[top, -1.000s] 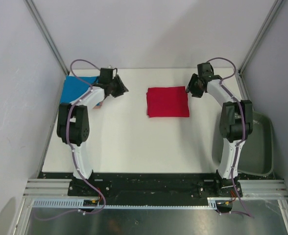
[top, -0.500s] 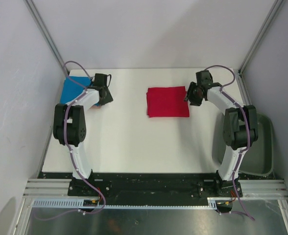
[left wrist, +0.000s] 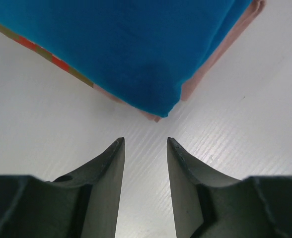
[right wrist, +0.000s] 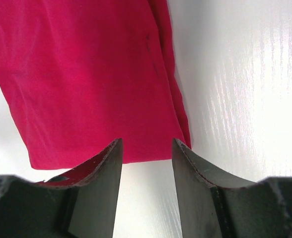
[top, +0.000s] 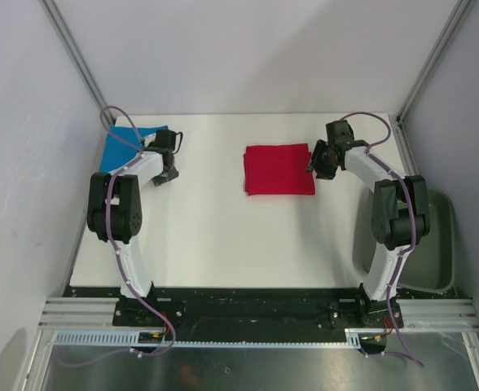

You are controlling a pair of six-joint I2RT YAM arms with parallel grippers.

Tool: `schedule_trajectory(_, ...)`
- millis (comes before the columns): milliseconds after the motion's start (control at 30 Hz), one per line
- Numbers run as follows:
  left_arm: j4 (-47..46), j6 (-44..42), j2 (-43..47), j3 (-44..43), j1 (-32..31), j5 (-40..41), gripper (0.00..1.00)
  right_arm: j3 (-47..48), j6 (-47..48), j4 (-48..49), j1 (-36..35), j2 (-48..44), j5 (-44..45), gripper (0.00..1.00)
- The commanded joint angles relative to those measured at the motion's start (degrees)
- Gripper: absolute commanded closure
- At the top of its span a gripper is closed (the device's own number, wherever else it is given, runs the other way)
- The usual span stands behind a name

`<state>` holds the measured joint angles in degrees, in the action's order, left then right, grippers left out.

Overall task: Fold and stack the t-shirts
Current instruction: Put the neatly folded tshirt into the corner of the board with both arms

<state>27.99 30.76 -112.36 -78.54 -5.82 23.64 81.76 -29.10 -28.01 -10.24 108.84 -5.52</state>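
My right hand (right wrist: 146,144), apart and empty, sits at the right edge of the folded red t-shirt (right wrist: 86,74); my left hand (left wrist: 145,141), also apart, faces the blue t-shirt (left wrist: 126,44).

White table (top: 223,236). Folded red t-shirt (top: 279,169) laid flat, far of centre. At the far left corner, blue t-shirt (top: 124,153) is stacked on a pinkish-orange layer (left wrist: 219,49), which is rested on the tabletop.
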Motion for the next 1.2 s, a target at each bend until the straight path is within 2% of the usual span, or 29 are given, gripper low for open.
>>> schedule_trajectory(0, -0.32, 2.22, 0.88, -1.90, 0.42, 4.23, 0.55, -0.18, -0.09, 1.21, -0.31, -2.85, -0.82, 0.52)
schedule_trajectory(1000, 2.83, 2.88, -7.23, -10.71, 2.69, -1.29, 0.59, -0.54, 0.35, 0.89, 0.32, -2.43, -2.50, 0.52)
schedule_trajectory(1167, 3.95, 3.82, -7.82, -11.46, 3.05, -1.10, 0.62, -0.63, 0.49, 0.92, 0.76, -2.27, -3.24, 0.53)
